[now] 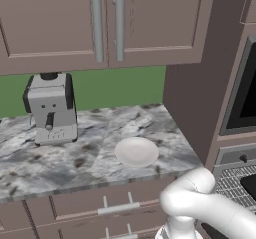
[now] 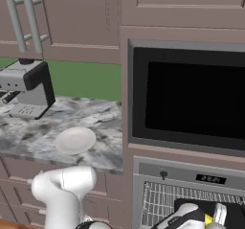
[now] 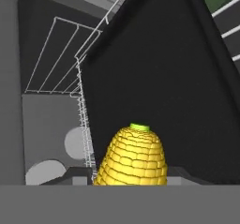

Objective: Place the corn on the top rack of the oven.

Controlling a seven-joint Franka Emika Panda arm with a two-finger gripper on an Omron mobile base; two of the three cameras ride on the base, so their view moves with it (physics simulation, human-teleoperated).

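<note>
Low at the bottom right of the right base view, the gripper [image 2: 210,219] pinches the corn [image 3: 132,156] in front of the oven [image 2: 189,189], just by the top rack [image 3: 61,54]. A white plate [image 1: 136,151] sits on the counter [image 1: 75,153].

You're looking at a marbled bench [image 1: 90,158] carrying a white plate [image 1: 137,151] near its front edge, and a grey coffee machine [image 1: 51,108] sitting well apart at the back by the green wall.

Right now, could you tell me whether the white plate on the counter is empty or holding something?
Empty: the white plate shows a bare surface in both base views, and the corn sits at the hand, by the oven.
</note>
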